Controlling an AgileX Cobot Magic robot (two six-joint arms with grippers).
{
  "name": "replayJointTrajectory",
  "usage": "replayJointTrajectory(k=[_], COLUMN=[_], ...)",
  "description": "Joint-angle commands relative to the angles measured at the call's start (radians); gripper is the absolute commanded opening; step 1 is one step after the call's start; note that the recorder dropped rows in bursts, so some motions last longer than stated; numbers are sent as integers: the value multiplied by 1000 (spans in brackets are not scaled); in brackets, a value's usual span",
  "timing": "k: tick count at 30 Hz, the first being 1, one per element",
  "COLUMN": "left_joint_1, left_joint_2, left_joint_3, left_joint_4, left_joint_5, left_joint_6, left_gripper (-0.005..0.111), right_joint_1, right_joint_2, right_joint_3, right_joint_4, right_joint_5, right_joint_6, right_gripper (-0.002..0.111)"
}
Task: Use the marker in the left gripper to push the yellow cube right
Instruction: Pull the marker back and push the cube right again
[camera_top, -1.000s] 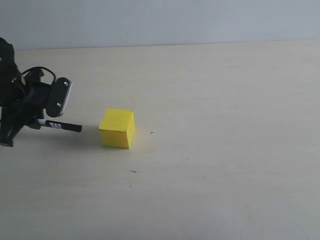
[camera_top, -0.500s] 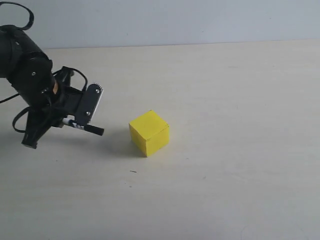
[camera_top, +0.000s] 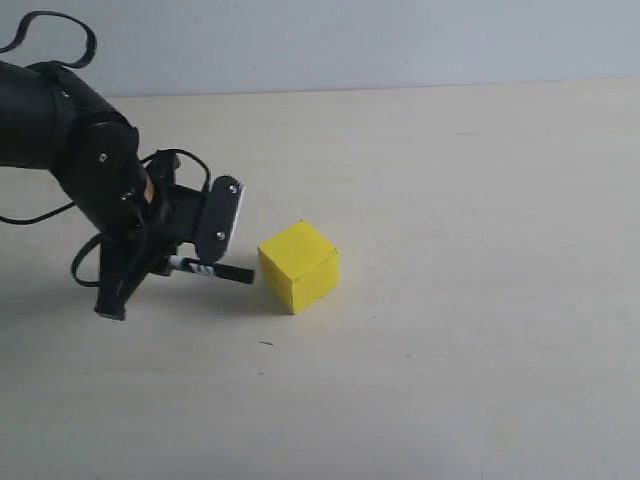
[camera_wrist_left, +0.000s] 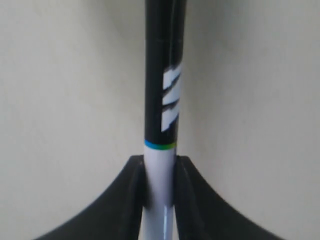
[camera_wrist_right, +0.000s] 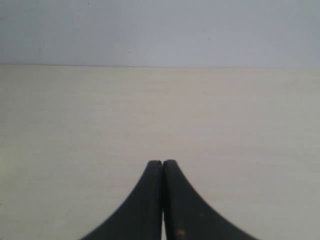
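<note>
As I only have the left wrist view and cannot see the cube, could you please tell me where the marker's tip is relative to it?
Observer: In the exterior view, the marker has its black tip just left of the yellow cube, pointing at its left face; I cannot confirm contact.
Operator: Thank you. Is the cube sitting flat?
Observer: Yes, flat, one vertical edge facing the camera.
Operator: And the other side?
Observer: The right gripper is shut, holding nothing.

Bright, even light throws soft shadows on the table (camera_top: 450, 300); the left wrist view is blurred close up.
</note>
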Motion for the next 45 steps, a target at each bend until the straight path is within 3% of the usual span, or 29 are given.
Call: replayJointTrajectory(k=[1, 4, 7, 12, 22, 30, 34, 40, 45], left_joint_1=[-52, -14, 5, 7, -3, -58, -20, 41, 37], left_joint_2=[38, 30, 28, 34, 70, 127, 106, 70, 72], left_joint_3=[-73, -98, -98, -98, -111, -170, -171, -168, -168], left_joint_4=[0, 60, 60, 16, -81, -69, -10, 17, 12], left_joint_5=[-60, 108, 168, 127, -100, -103, -78, 52, 68], left_joint_6=[-156, -181, -201, -230, -240, -258, -353, -355, -354], left_gripper=[0, 0, 0, 0, 0, 0, 0, 0, 0], right_joint_1=[-6, -6, -6, -6, -6, -6, -6, -6, -6], right_joint_2=[-4, -4, -4, -4, -4, -4, -4, -4, -4], right_joint_3=[4, 4, 4, 4, 4, 4, 4, 4, 4], right_joint_4=[-1, -1, -1, -1, -1, -1, -1, -1, -1], right_joint_5=[-4, -4, -4, -4, -4, -4, -16, -12, -12], right_joint_6=[-1, -1, -1, -1, -1, -1, -1, -1, -1], right_gripper=[0, 0, 0, 0, 0, 0, 0, 0, 0])
